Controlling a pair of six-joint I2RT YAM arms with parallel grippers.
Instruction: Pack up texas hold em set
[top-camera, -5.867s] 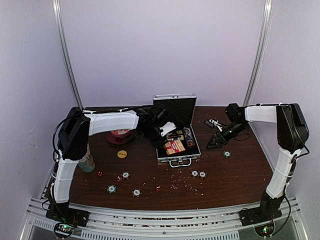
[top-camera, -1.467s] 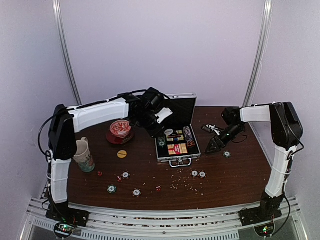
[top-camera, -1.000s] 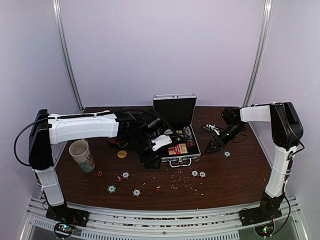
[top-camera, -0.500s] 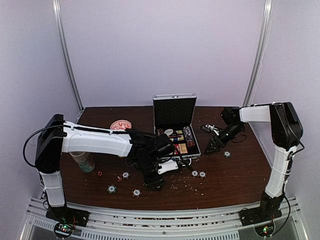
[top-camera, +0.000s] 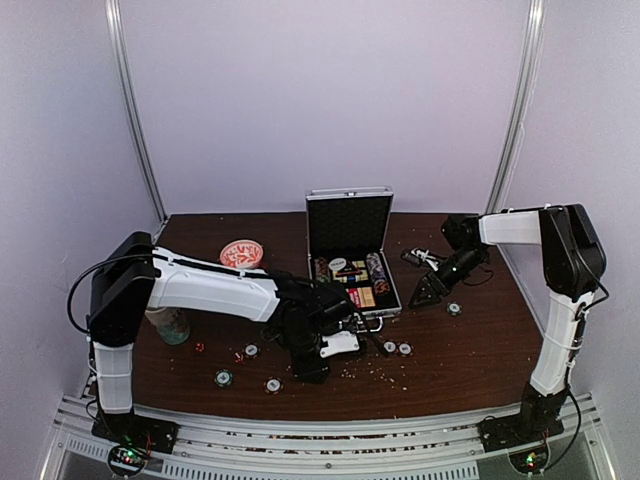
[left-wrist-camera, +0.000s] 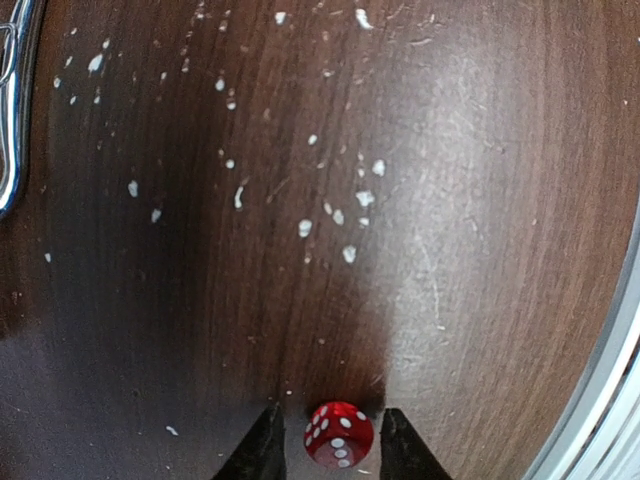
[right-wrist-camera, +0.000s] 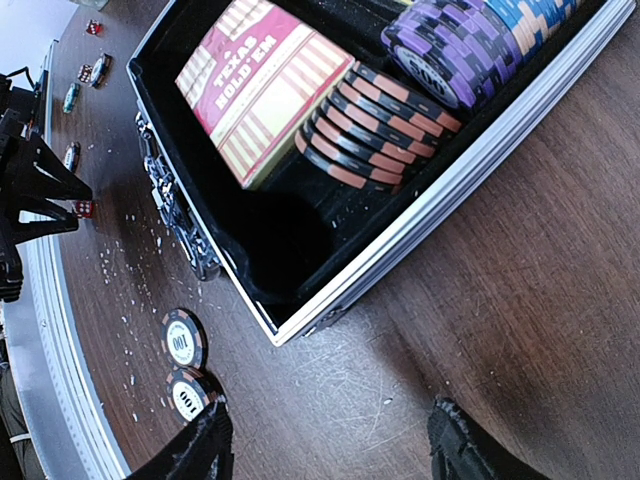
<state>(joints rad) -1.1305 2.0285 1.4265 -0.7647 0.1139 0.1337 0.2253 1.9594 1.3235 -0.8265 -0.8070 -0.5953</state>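
Left jaws, narrowly parted, straddle a tiny red die (left-wrist-camera: 338, 433) on the wooden bench (left-wrist-camera: 450, 200). Right jaws gape empty beside the open silver aluminium case (right-wrist-camera: 480, 162); its red-yellow card box (right-wrist-camera: 262, 85) reads "TEXAS HOLD'EM", loose round chips (right-wrist-camera: 183, 342) "100".

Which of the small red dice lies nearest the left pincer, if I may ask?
The small red die between the left pincer's fingertips; the other two red dice lie apart, farther left on the brown table.
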